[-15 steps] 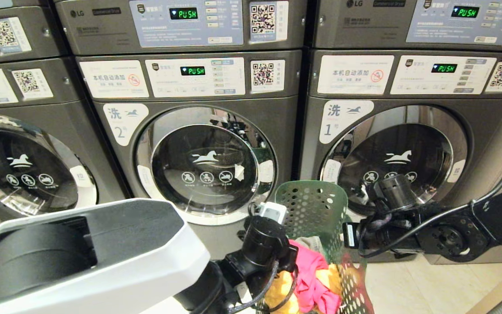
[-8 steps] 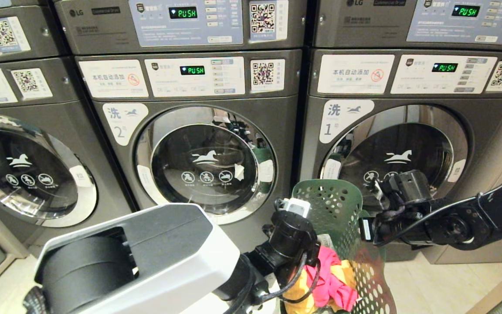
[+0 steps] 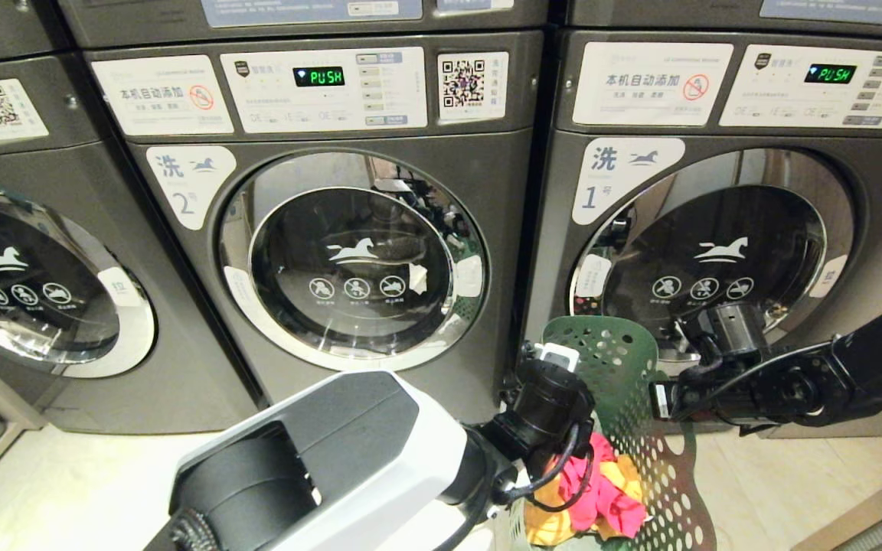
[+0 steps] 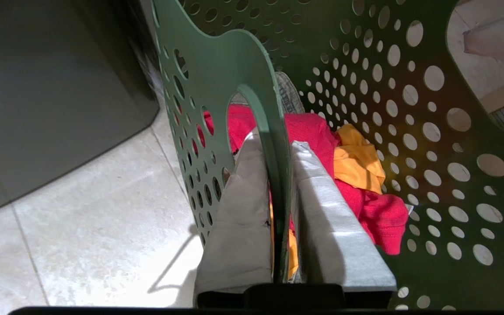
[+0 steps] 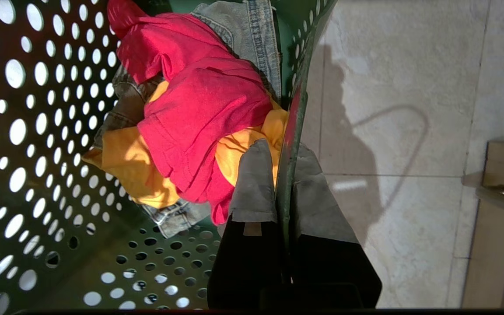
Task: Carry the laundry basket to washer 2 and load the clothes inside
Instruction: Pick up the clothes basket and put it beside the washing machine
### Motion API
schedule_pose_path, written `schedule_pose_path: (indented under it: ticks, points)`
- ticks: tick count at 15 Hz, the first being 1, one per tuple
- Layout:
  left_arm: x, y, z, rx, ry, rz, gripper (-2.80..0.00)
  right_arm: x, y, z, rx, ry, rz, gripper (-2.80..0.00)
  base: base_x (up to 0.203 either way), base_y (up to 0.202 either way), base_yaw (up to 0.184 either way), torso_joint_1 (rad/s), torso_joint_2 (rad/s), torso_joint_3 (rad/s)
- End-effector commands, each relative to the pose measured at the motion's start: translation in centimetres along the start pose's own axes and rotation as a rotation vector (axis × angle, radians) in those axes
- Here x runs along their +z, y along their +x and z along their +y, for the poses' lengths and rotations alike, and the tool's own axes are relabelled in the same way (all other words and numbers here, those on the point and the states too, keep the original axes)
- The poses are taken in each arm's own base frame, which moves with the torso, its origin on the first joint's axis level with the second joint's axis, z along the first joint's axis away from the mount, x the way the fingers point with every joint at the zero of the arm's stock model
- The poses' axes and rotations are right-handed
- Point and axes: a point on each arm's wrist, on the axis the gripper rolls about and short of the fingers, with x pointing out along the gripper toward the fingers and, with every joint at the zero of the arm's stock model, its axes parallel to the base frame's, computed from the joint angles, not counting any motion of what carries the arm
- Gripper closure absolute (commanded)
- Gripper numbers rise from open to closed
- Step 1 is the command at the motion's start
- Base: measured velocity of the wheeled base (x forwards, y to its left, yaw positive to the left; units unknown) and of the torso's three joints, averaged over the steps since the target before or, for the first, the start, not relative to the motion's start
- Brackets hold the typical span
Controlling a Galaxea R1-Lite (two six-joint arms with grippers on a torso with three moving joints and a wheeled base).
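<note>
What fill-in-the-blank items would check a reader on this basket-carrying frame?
1. Both grippers are shut on the rim of the ____, the left gripper and the right gripper.
2. The door of washer 2 is ____.
3. Beside the red garment lies a ____ one.

Missing words: laundry basket; closed; yellow
</note>
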Motion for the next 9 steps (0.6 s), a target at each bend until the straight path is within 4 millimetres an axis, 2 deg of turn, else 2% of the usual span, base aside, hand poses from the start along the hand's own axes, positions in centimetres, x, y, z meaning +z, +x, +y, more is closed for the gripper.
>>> schedule_pose_path:
  ticks: [1, 9]
  points:
    - [-0.9, 0.7, -0.2, -0.011, 0.002, 0.012, 0.00, -0.4, 0.6, -0.5, -0.012, -0.005, 0.021, 0.00, 0.000, 0.000, 0.000, 0.000, 0.00, -0.202]
    - [-2.1, 2.1, -1.1, -0.022, 0.010, 0.029, 0.00, -0.4, 1.7, -0.8, -0.017, 0.000, 0.018, 0.00, 0.000, 0.000, 0.000, 0.005, 0.00, -0.194]
